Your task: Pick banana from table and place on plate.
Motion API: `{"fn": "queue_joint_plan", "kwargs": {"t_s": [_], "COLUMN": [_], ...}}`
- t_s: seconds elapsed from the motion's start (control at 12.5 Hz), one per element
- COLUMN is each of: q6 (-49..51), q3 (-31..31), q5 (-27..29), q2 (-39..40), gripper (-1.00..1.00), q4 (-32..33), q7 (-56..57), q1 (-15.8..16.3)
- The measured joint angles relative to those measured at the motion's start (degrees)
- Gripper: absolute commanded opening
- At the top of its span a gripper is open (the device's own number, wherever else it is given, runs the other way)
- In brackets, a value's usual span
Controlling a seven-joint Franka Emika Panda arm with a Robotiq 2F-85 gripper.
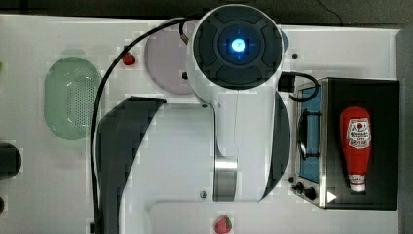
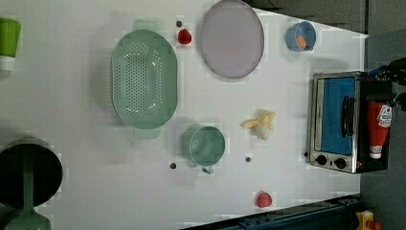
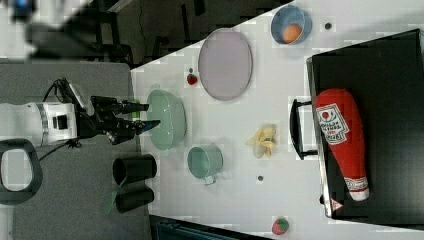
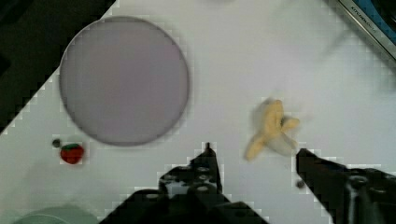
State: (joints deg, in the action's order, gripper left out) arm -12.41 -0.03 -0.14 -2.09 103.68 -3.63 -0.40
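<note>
My tool [image 4: 254,158] hangs with its fingers spread wide, gripping nothing. The banana [image 4: 272,130] lies on bare white bench [image 4: 224,56] far below the fingertips. In the left view, the plate [image 2: 231,38] sits at the banana's eleven o'clock, well apart, with open bench between.

Pale peeled banana [image 2: 260,125] on table, apart from empty lilac plate [image 2: 231,38].
</note>
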Motion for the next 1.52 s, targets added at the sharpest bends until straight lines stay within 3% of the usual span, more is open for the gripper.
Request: {"fn": "queue_joint_plan", "kwargs": {"t_s": [0.24, 0.4, 0.56, 0.88, 1.2, 1.52], "q6": [10.2, 9.3, 4.3, -4.9, -19.4, -31.7], "q3": [-1.7, -3.2, -3.9, -3.6, -1.4, -3.5], "q5": [0.4, 0.2, 0.4, -0.1, 0.7, 2.0], "q2": [-19.2, -28.3, -30.6, -21.2, -4.4, 9.2], "gripper": [0.99, 1.00, 1.00, 1.00, 1.00, 1.00], "q4": [17.6, 21.7, 19.6, 19.2, 26.9, 33.1], "q7": [-1.6, -1.8, -3.0, -3.1, -3.5, -3.6], "q1": [-0.9, -0.4, 0.3, -1.0, -0.6, 0.3]}}
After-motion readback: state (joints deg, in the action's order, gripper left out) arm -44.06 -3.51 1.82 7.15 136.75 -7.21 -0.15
